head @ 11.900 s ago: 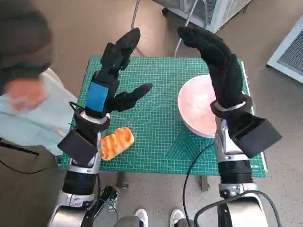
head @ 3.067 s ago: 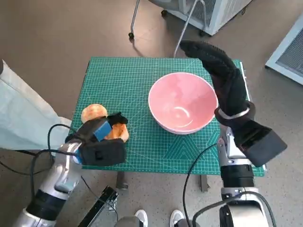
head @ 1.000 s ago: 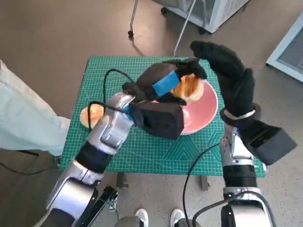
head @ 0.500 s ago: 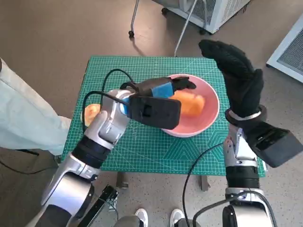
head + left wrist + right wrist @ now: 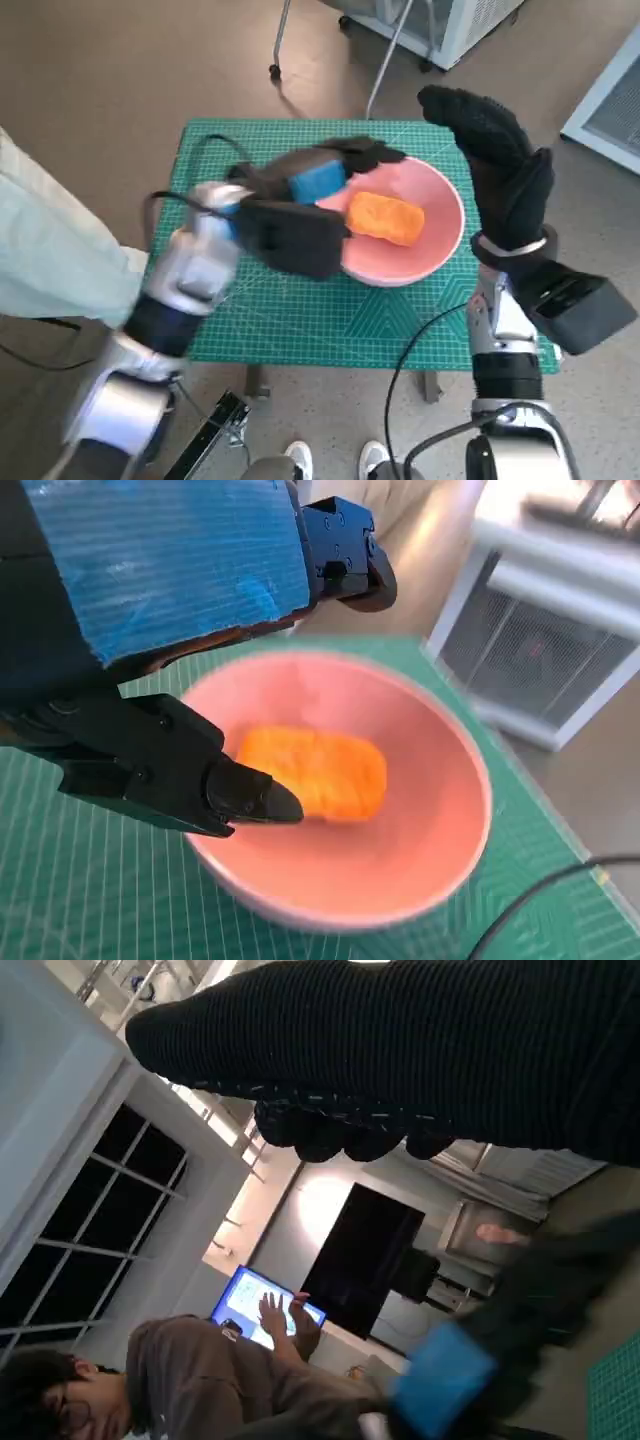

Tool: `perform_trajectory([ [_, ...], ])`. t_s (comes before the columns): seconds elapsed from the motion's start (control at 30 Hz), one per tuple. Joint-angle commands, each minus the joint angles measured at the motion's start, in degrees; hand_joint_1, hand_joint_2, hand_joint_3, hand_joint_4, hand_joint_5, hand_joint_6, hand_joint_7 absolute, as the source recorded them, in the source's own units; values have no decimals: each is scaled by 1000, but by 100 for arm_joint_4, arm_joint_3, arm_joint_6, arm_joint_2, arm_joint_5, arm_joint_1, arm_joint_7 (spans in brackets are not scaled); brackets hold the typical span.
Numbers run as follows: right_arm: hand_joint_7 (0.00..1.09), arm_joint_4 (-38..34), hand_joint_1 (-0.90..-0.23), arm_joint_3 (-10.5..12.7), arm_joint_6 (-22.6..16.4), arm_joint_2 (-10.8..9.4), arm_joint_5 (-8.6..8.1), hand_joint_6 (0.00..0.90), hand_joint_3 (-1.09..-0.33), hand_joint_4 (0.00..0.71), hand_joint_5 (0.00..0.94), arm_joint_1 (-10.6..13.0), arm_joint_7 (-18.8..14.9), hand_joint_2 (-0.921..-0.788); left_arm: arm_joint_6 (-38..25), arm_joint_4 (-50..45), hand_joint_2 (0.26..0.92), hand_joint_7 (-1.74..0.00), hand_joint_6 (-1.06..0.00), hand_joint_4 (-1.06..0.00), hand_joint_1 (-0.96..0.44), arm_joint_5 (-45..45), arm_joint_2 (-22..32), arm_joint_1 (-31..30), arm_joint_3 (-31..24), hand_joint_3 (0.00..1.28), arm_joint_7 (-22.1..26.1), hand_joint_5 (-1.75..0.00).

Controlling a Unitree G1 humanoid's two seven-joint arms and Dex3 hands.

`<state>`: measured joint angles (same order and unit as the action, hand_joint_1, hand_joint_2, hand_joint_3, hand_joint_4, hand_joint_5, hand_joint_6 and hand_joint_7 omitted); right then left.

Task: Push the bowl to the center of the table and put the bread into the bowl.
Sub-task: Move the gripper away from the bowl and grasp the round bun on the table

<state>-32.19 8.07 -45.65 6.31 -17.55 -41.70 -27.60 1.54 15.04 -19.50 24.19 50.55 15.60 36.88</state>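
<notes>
Bread (image 5: 384, 218) in pink bowl (image 5: 440, 245), mid-table on green mat (image 5: 300, 320).
I see my left hand (image 5: 325, 180) over the bowl's rim w/ fingers apart, empty, partly blocking the bowl. Right hand (image 5: 495, 150) raised beside the bowl's other side, fingers together, holding nothing. A person's pale trouser leg sits beside the table.
</notes>
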Motion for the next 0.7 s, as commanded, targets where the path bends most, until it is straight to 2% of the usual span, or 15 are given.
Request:
perform_trajectory([
  [0.03,729,68,-689,7,55,-24,60,-1,-731,262,11,171,95,-921,68,-663,880,-487,-230,-214,-226,464,716,-427,-645,34,303,-31],
  [0.13,731,66,-691,16,66,-21,20,-1,-731,261,10,182,95,-921,60,-937,888,-407,-290,-251,-207,708,1139,-717,-1030,14,449,-19],
  [0.3,747,24,-690,33,81,-26,-4,-1,-729,263,11,165,112,-921,31,-1081,875,-335,-323,-268,-217,860,1795,-1168,-1475,2,607,-9],
  [0.53,765,-38,-685,53,105,-61,-59,-1,-729,265,12,125,85,-921,-70,-1123,849,-188,-320,-198,-249,717,2574,-1695,-1758,0,698,0],
  [0.7,769,-84,-683,55,128,-85,-71,-1,-724,265,11,94,67,-921,-53,-955,835,-111,-306,-154,-253,639,2880,-1900,-1779,0,685,0],
])
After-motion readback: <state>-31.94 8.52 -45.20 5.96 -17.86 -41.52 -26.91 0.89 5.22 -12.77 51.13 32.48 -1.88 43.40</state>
